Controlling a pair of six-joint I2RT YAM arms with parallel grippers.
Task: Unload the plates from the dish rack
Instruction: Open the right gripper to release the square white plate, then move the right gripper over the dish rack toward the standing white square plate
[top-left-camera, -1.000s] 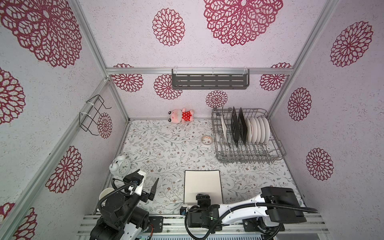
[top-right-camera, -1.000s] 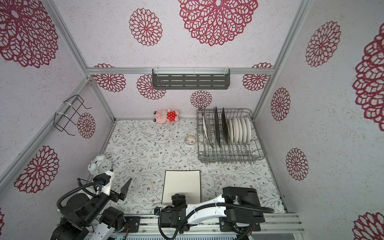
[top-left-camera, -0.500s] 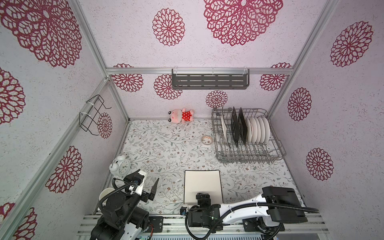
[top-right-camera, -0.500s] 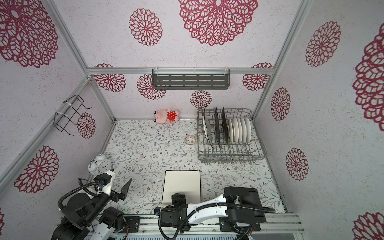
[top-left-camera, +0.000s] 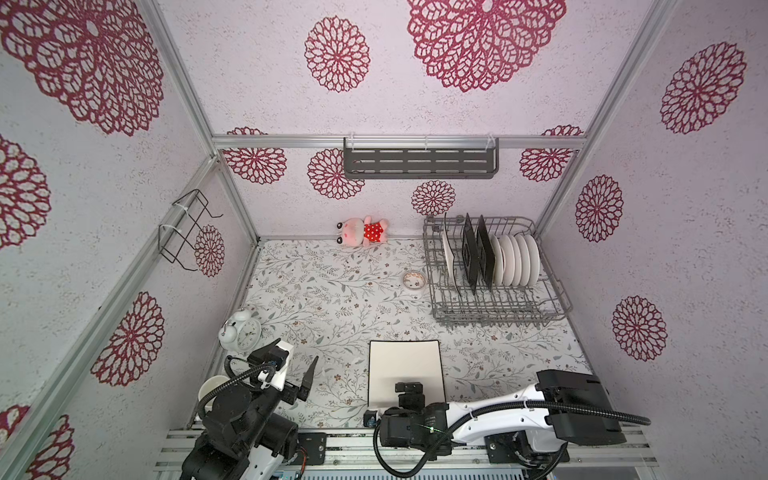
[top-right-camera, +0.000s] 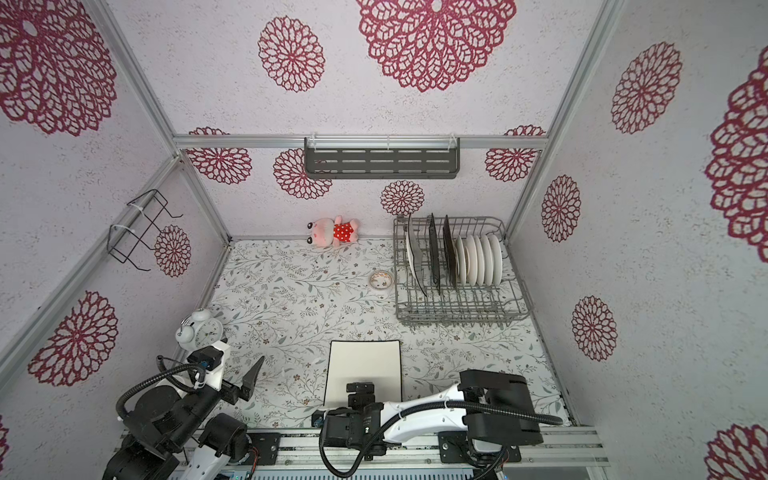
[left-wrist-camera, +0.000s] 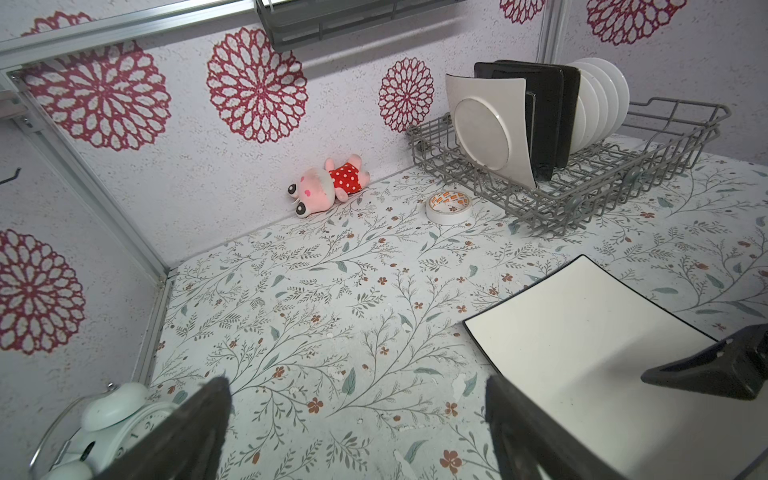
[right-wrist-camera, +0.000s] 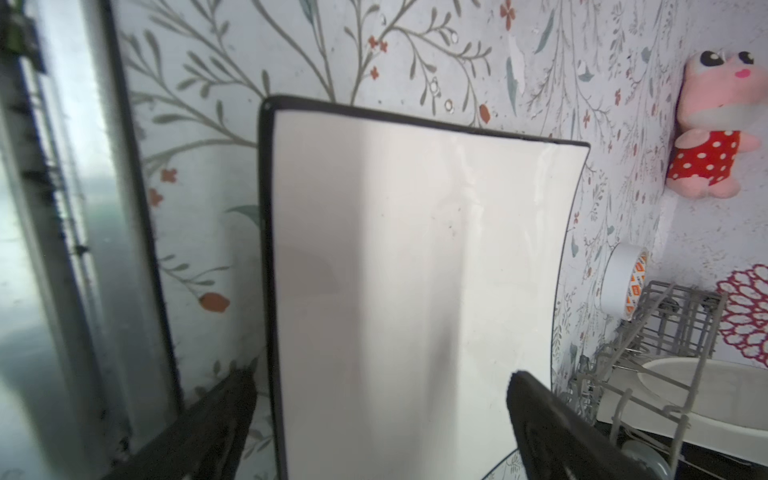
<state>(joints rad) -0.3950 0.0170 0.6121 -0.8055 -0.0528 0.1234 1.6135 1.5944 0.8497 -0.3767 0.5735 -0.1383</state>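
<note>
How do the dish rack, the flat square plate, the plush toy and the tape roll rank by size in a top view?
1. dish rack
2. flat square plate
3. plush toy
4. tape roll

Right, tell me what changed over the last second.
Only a little: the right gripper spread its jaws wider above the near edge of the white dark-rimmed square plate, letting it go; the plate lies flat. The plate itself did not shift. The left gripper stayed open and idle, and the dish rack and the plates standing in it are as before.
</note>
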